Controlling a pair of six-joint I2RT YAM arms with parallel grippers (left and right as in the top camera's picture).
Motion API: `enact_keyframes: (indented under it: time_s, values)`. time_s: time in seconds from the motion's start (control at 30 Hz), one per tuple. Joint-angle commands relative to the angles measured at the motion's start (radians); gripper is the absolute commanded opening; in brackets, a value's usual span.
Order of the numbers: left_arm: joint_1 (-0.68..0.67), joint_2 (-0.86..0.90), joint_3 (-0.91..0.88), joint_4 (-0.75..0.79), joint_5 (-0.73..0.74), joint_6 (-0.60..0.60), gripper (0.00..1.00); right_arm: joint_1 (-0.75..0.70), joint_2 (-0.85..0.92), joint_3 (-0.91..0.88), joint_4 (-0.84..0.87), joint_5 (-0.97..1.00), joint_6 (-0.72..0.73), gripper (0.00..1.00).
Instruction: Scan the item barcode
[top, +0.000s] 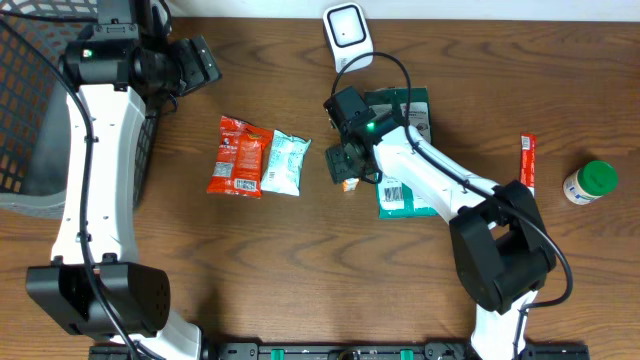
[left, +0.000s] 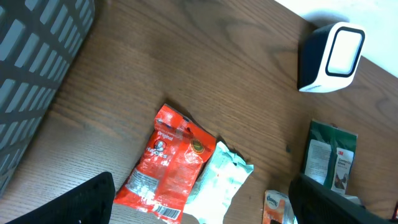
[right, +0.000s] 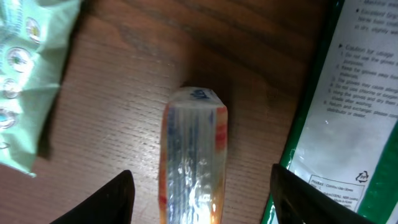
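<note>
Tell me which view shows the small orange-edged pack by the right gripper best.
Right wrist: the pack sits centred, close up, unobstructed, between the open jaws of the right gripper. Overhead shows only a sliver under that gripper; left wrist clips it at the bottom edge.

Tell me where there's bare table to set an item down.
The widest bare table is the front strip below the red packet and pale green packet. Also free: back right, between scanner and red stick. Crowded: the centre, where the right gripper hovers over a small pack beside the green package.
</note>
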Motion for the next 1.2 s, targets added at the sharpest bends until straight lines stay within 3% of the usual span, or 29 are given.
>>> enact_keyframes:
  time_s: [0.0,0.4,0.5,0.53,0.6,0.7,1.07,1.17]
  values:
    - [0.003,-0.018,0.024,-0.002,-0.006,0.013,0.89,0.003,0.024,-0.008,0.003,0.010,-0.011,0.63]
    - [0.003,-0.018,0.024,-0.002,-0.006,0.013,0.90,0.002,0.029,-0.008,0.011,-0.063,-0.011,0.24]
    - [0.003,-0.018,0.024,-0.002,-0.006,0.013,0.89,0.002,0.029,-0.008,0.014,-0.063,-0.011,0.25]
    - [0.003,-0.018,0.024,-0.002,-0.006,0.013,0.89,0.002,0.029,-0.008,0.017,-0.063,-0.011,0.29]
    - [0.003,-0.018,0.024,-0.002,-0.006,0.013,0.90,0.002,0.029,-0.008,0.018,-0.063,-0.011,0.47]
    - [0.003,-0.018,0.024,-0.002,-0.006,0.013,0.90,0.002,0.029,-0.008,0.014,-0.063,-0.011,0.58]
    - [0.003,-0.018,0.024,-0.002,-0.006,0.013,0.90,0.003,0.033,-0.042,0.019,-0.063,-0.010,0.50]
    - [0.003,-0.018,0.024,-0.002,-0.006,0.013,0.89,0.003,0.033,-0.058,0.026,-0.063,-0.010,0.37]
